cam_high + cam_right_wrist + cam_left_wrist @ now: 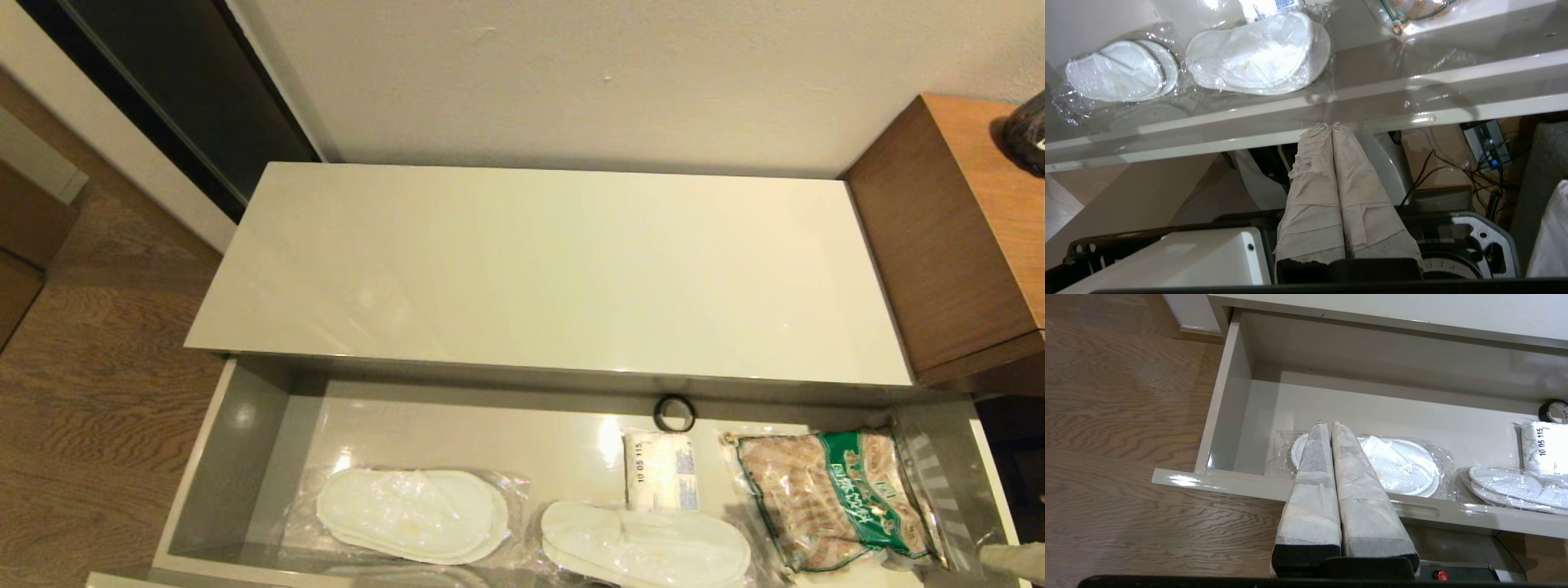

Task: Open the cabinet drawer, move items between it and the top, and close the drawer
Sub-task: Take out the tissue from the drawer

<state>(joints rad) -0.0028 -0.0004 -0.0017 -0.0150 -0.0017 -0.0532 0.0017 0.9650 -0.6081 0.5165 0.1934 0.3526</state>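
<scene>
The cabinet drawer [237, 465] stands pulled open under the bare cream top [555, 269]. On its floor lie one wrapped slipper pair [412, 514] at the left, a second pair [645, 547] in the middle, and behind that the tissue pack [661, 472], white side up. My left gripper [1329, 424] is shut and empty; it reaches over the drawer's front edge [1220, 482] above the left slippers [1400, 465]. My right gripper [1327, 125] is shut and empty too, just outside the front edge [1306, 118] towards the drawer's right end.
A green-labelled snack bag [833, 498] fills the drawer's right end, and a small black ring [674, 413] lies at its back. A taller brown wooden unit [955, 237] adjoins the cabinet on the right. Wooden floor [90, 392] lies to the left.
</scene>
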